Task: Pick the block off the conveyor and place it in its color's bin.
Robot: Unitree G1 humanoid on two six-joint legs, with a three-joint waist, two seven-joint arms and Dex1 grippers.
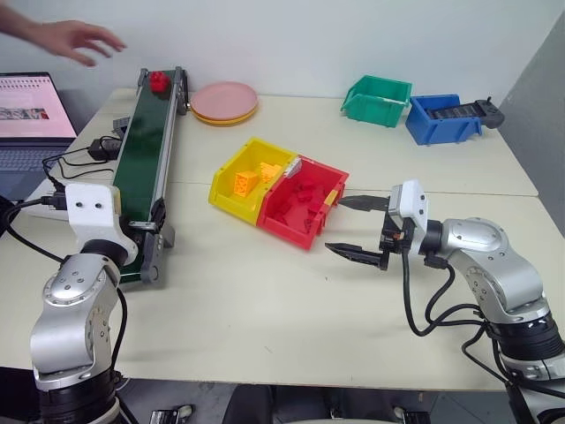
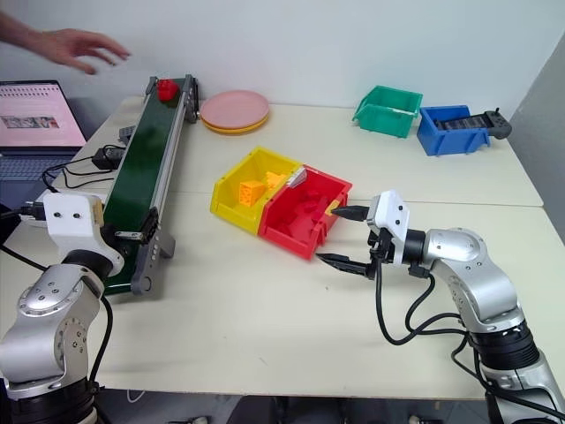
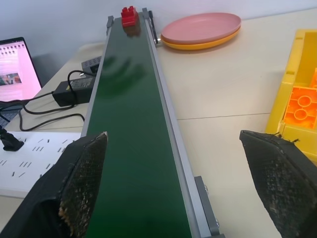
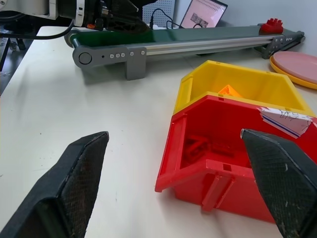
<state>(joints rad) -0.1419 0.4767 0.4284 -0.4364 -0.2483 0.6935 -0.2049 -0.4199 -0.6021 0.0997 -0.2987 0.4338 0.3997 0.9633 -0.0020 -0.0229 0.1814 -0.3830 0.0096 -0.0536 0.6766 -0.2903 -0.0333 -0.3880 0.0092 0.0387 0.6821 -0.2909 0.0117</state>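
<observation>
Left wrist view: the left hand [image 3: 173, 183] is at the near end of the conveyor [image 3: 131, 148], level and aimed along the belt, with its two black fingers [image 3: 81, 183] spread wide and nothing between them. One finger is over the belt's near edge; the other is over the bare bench [image 1: 265, 309] beside the rail. The right hand [image 1: 357, 228] hovers just in front of the sloped face of the red bin [image 1: 305, 201], pointing toward it, with its fingers also spread wide and empty. The red bin holds several red bricks and carries a paper label on its rear rim. It is joined along one side to the yellow bin [image 1: 243, 177], which holds yellow bricks [image 1: 245, 182]. The pair sits near the middle of the bench, between the conveyor and the right hand. A white power strip [image 3: 29, 158] and black cables [image 3: 54, 106] lie beside the conveyor, on the side away from the bins. A laptop [image 1: 31, 115] with a lit screen stands beyond them. The block [image 1: 159, 81] rests on the dark green belt at the conveyor's far end, well apart from both hands. Stacked plates [image 1: 224, 102], pink over yellow, lie just beside that far end. A green bin [image 1: 378, 99] and a blue bin [image 1: 444, 117] stand at the far right of the bench. A person's hand [image 1: 75, 40] is raised above the far left corner, not touching the block.
</observation>
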